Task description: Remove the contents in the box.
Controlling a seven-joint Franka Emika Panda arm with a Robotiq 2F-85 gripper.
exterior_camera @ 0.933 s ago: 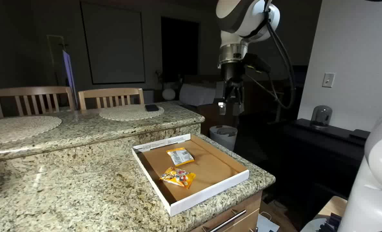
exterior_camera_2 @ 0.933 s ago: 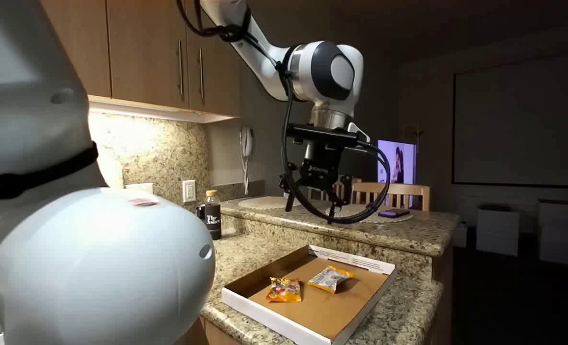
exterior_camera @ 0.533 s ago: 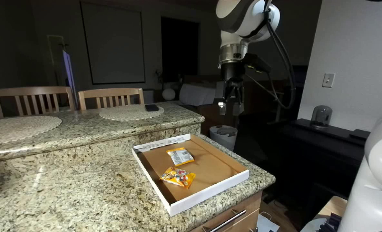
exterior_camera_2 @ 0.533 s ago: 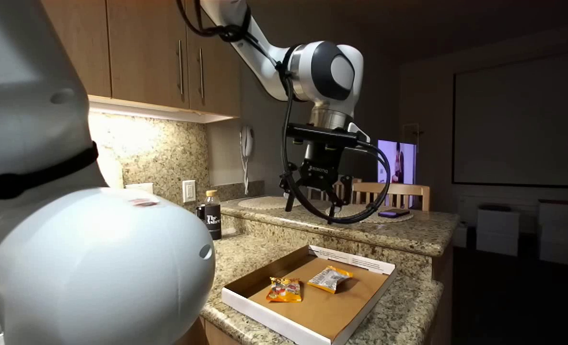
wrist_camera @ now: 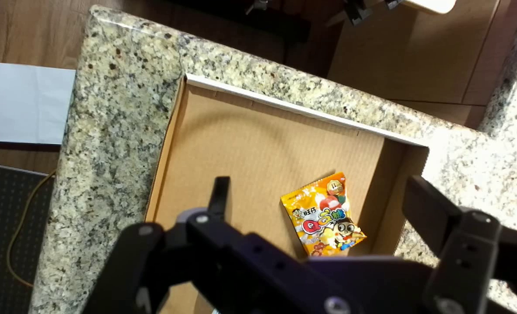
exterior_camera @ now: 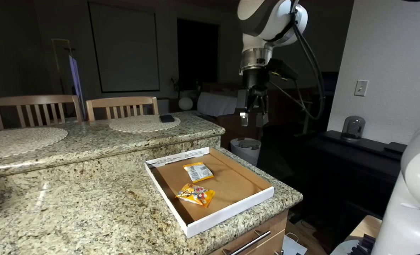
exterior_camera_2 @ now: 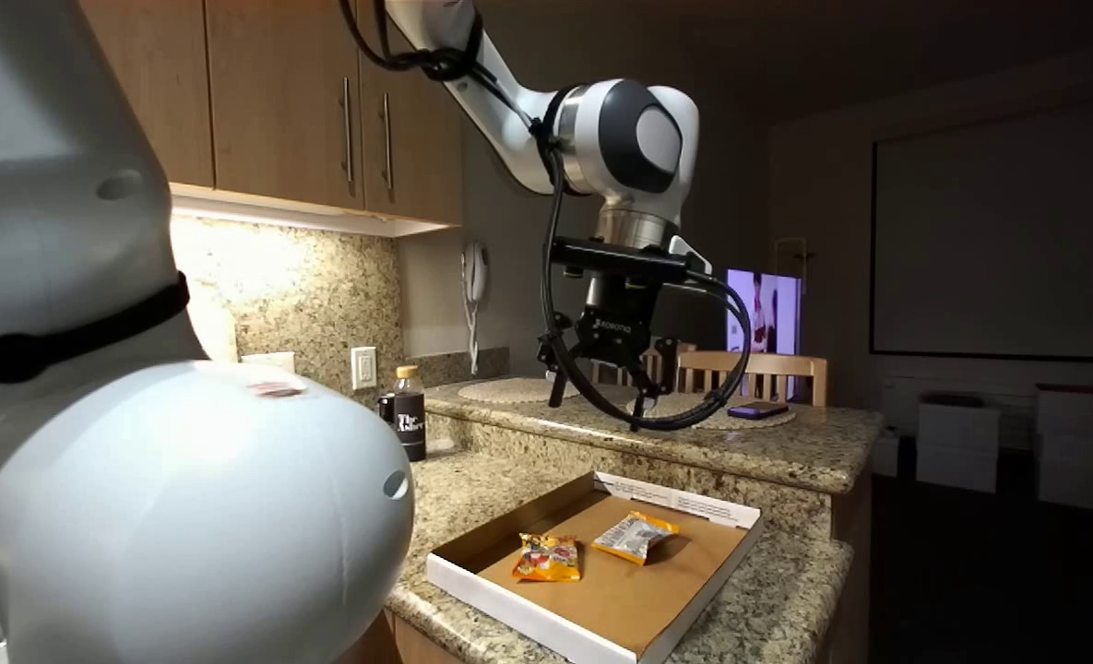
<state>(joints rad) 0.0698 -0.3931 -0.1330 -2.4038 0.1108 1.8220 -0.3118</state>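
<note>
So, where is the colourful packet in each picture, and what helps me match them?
In an exterior view: colourful packet below centre, slightly left.
In an exterior view: colourful packet low in the middle, left of the silvery packet.
In the wrist view: colourful packet right of centre, lower half.
Shared landmark: the shallow box beneath it, in all three.

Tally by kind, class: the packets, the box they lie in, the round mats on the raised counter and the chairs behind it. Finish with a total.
Packets: 2
Box: 1
Mats: 2
Chairs: 2
Total: 7
</note>
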